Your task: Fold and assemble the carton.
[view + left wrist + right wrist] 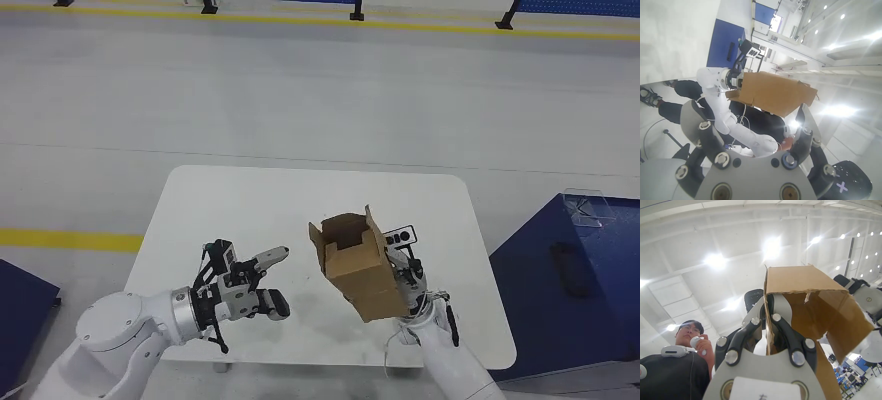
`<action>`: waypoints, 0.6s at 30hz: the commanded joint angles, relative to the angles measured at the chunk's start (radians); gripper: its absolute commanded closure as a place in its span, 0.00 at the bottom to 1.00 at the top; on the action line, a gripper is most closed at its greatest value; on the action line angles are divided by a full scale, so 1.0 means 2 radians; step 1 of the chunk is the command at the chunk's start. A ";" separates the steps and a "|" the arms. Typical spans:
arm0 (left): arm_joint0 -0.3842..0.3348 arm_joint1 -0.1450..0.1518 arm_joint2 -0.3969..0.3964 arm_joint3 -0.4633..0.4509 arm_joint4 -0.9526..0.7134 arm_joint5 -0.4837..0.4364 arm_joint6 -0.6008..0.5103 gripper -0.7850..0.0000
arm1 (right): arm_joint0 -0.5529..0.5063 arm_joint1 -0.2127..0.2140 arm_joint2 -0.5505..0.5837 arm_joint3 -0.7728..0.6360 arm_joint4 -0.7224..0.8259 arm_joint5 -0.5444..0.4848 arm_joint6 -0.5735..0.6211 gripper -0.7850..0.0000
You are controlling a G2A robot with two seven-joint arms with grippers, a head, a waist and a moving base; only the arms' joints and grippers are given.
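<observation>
Right end effector (767,308), lower centre-right, pinches one wall of the brown cardboard carton (358,268), held above the white table (250,200); left end effector (274,282) gapes wide, empty. Body squared open; flaps seemingly not yet folded.

light: bright, overhead | glare: ceiling lamps (770,245) flare, streaked, both wrist views | edges: fisheye bending | shadows: soft, faint
</observation>
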State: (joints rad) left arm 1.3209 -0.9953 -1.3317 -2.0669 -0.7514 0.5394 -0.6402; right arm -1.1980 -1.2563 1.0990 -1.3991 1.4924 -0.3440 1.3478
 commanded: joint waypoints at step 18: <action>-0.011 0.000 0.023 -0.011 0.026 -0.010 -0.020 0.00 | -0.012 -0.001 0.021 -0.005 -0.083 0.049 0.023 1.00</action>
State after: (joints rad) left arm 1.2989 -0.9948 -1.2900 -2.0877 -0.7019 0.5180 -0.6782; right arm -1.2208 -1.2581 1.1411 -1.4106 1.3291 -0.2469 1.3923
